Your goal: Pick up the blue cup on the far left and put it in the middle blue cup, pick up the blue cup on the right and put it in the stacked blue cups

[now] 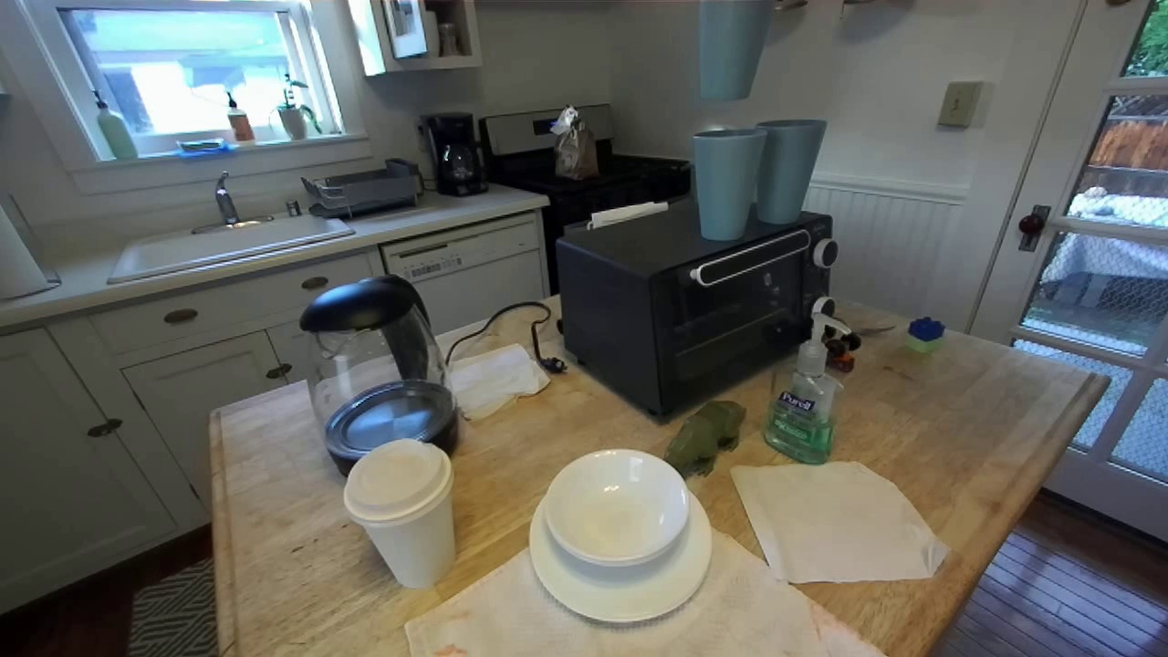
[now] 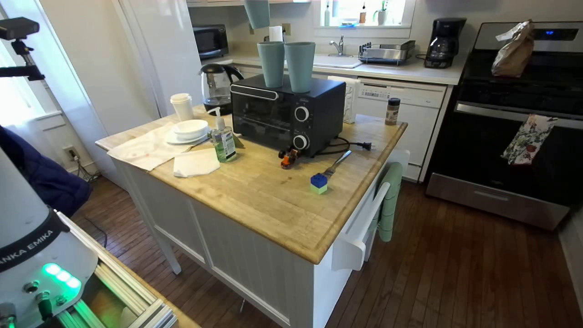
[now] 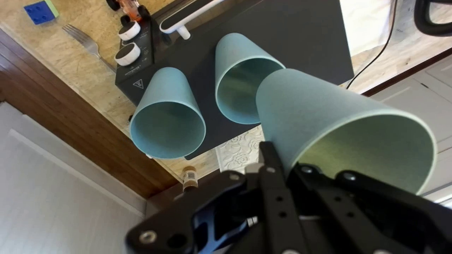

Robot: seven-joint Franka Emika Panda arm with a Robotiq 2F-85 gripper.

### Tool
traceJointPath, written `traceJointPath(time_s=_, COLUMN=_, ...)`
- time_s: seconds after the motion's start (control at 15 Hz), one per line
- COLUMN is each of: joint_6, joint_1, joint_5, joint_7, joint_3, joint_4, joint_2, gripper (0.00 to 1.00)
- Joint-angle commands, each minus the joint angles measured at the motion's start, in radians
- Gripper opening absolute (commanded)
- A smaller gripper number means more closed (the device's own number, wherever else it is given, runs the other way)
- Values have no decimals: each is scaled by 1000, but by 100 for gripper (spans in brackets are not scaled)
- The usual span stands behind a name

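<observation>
Now, pincer (image 3: pixel 286 163): clamped on the wall of the held cup (image 3: pixel 326 111), by its rim.
Held cup: aloft over the toaster oven (image 1: pixel 630 319); presumably the far-left one, so I judge I'm on the first stacking step.
Middle cup (image 1: pixel 728 187): upright on the toaster oven; I'd next centre above its mouth and lower straight, without nudging the right cup (image 1: pixel 794 172) just beside.
Blue cups (image 2: pixel 272 66): three, one lifted, two standing.
Desk (image 2: pixel 255 196): one toaster oven, one kettle (image 1: pixel 379 379), one bowl (image 1: pixel 618 506), one plate (image 1: pixel 630 591), one lidded white cup (image 1: pixel 406 520), one pump bottle (image 1: pixel 803 412).
</observation>
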Motion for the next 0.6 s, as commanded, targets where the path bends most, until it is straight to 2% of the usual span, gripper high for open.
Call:
traceJointPath(time_s=0.0, joint_6=-30, joint_1=-10, joint_5=-9, joint_7=-37, joint_3=-8, joint_4=44, joint_2=25, gripper=1)
traceJointPath(time_s=0.53, joint_6=8, joint_1=-13, joint_5=13, joint_7=-54, joint_3=-20, joint_4=17, joint_2=41, gripper=1)
